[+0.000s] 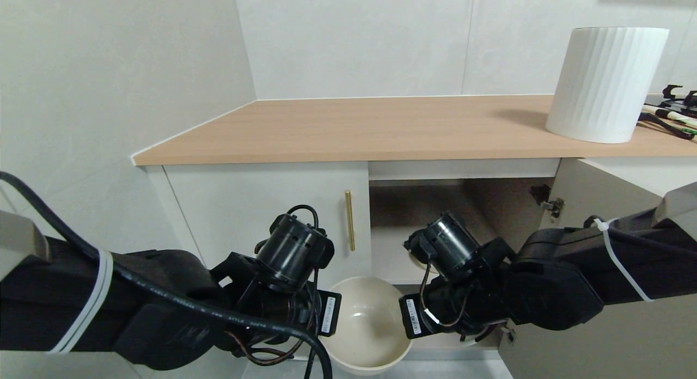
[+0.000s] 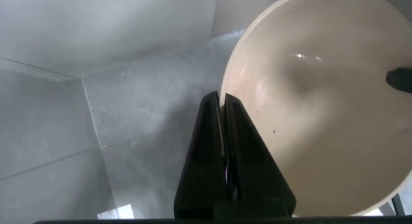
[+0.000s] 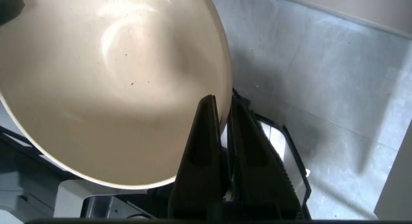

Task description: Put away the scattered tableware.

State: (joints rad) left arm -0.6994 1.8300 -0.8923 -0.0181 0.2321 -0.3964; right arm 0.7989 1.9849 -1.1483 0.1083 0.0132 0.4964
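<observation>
Both arms are holding the bowl (image 1: 366, 327) low before the open cabinet (image 1: 452, 205). The left gripper (image 2: 223, 102) and right gripper (image 3: 223, 107) are each clamping opposite sides of its rim. Judged step: stowing. The next move is calling for level, matched travel inward.

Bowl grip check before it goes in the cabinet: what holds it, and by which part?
Both grippers hold the cream bowl by its rim: the left gripper pinches one side, the right gripper the opposite side.
</observation>
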